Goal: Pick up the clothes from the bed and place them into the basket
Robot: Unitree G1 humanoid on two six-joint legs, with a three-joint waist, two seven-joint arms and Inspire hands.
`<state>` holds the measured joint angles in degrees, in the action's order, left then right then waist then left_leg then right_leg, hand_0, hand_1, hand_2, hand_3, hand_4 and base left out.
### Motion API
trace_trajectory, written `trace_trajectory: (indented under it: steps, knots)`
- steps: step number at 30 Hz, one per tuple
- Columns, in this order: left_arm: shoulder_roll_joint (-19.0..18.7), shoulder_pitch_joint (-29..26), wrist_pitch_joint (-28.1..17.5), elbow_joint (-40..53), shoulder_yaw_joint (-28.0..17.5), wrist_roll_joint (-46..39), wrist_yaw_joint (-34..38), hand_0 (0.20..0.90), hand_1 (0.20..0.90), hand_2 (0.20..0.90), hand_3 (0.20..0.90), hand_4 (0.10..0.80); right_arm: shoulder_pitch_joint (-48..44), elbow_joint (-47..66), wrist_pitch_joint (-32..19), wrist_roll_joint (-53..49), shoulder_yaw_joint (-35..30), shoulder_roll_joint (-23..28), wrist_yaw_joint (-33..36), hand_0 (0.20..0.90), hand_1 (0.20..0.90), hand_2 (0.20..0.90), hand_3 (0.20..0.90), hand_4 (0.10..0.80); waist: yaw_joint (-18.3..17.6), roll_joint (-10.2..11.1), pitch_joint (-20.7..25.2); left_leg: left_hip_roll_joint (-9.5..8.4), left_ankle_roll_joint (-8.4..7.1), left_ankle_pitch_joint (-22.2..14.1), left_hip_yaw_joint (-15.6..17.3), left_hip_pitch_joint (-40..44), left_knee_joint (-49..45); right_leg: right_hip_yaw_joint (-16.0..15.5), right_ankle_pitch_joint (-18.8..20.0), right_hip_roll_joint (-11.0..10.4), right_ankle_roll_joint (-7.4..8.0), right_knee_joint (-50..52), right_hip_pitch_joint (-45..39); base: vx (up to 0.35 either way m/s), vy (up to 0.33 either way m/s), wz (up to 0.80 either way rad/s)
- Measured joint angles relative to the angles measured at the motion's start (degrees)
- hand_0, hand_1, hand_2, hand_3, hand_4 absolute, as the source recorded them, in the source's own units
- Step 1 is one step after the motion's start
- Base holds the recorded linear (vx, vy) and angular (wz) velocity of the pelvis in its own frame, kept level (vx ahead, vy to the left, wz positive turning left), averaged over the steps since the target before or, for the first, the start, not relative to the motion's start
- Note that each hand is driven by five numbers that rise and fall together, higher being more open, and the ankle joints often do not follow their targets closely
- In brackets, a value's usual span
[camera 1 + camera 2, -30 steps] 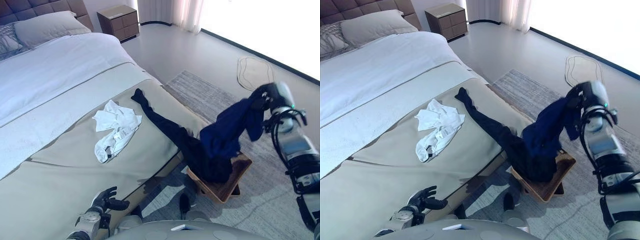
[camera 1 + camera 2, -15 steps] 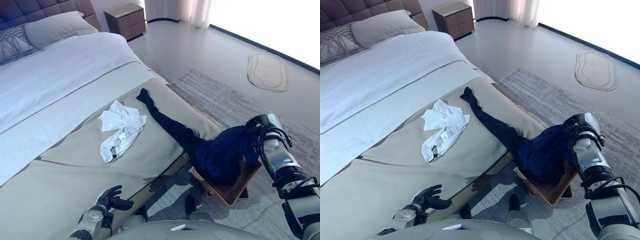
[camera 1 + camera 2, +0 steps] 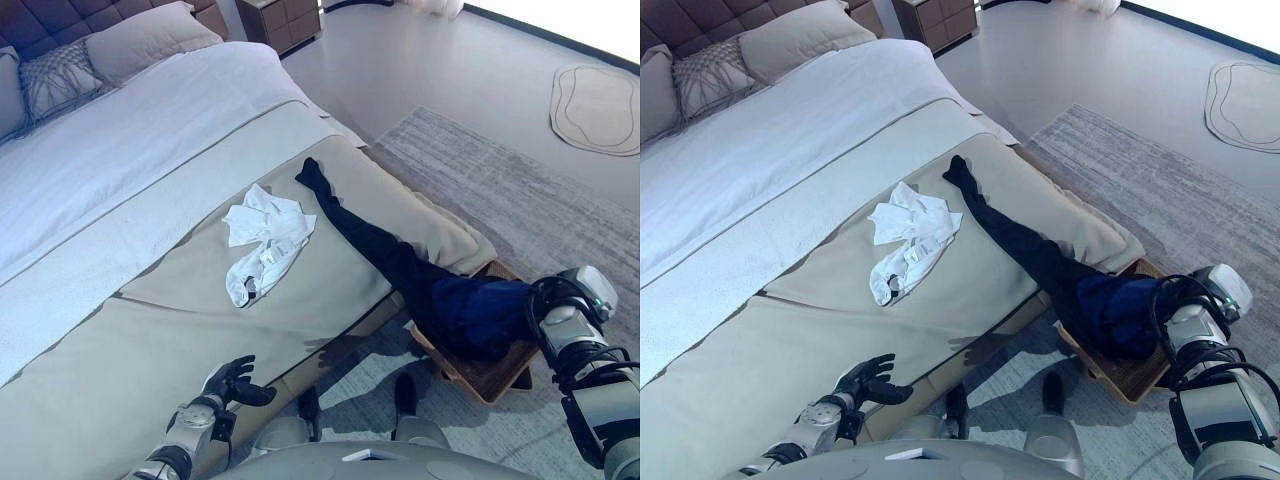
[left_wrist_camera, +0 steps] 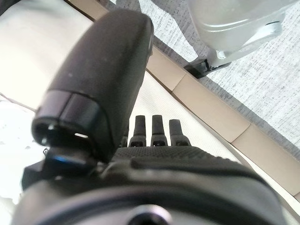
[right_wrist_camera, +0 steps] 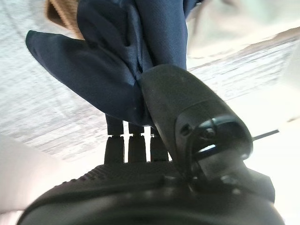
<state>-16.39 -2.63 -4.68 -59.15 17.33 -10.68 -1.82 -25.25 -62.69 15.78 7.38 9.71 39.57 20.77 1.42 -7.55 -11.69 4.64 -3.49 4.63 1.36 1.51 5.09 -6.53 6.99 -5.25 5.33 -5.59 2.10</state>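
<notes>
Lowered since a second ago, the right hand [image 3: 548, 308] now sits at the brown wicker basket [image 3: 492, 374], where the dark navy garment [image 3: 470, 312] is bunched, one leg trailing onto the beige bed [image 3: 120, 370]. Beside it lies a crumpled white shirt [image 3: 908, 240]. The left hand [image 4: 154, 136] hovers with fingers relaxed. The right wrist view shows the thumb and fingers pinching navy cloth.
</notes>
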Motion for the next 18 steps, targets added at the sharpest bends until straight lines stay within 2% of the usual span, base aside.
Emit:
trace_trajectory:
  steps: [10,14,18]
  knots:
    - [0.0,-1.9,-0.5,0.5,0.8,0.0,-0.9,0.900,0.900,0.900,0.900,0.800,-2.0,-0.2,-1.1,0.6,0.1,0.1,-8.1,0.900,0.900,0.900,0.900,0.800,0.1,0.2,-1.6,0.02,0.01,0.0,0.0,0.0,0.0,-0.1,-0.1,0.0,-0.07,0.0,0.0,-0.001,-0.001,0.00]
    - [-0.1,-2.1,-0.5,0.7,0.8,0.0,-1.2,0.900,0.900,0.900,0.900,0.800,-2.3,0.5,-1.8,1.1,0.1,0.2,-11.0,0.900,0.900,0.900,0.900,0.800,0.0,0.9,-2.1,0.00,0.00,0.0,0.0,0.0,0.0,0.1,-0.1,0.1,-0.07,0.0,0.0,0.000,0.000,0.00]
    - [-0.5,-1.8,-0.3,1.7,0.7,-0.1,-1.1,0.900,0.900,0.900,0.900,0.800,-1.9,6.0,-1.4,0.7,0.1,1.6,-13.7,0.900,0.900,0.900,0.900,0.800,-0.2,1.9,-3.1,-0.33,0.01,0.0,0.1,0.0,0.0,0.8,-0.1,0.1,-0.06,0.0,0.1,0.015,0.013,-0.02]
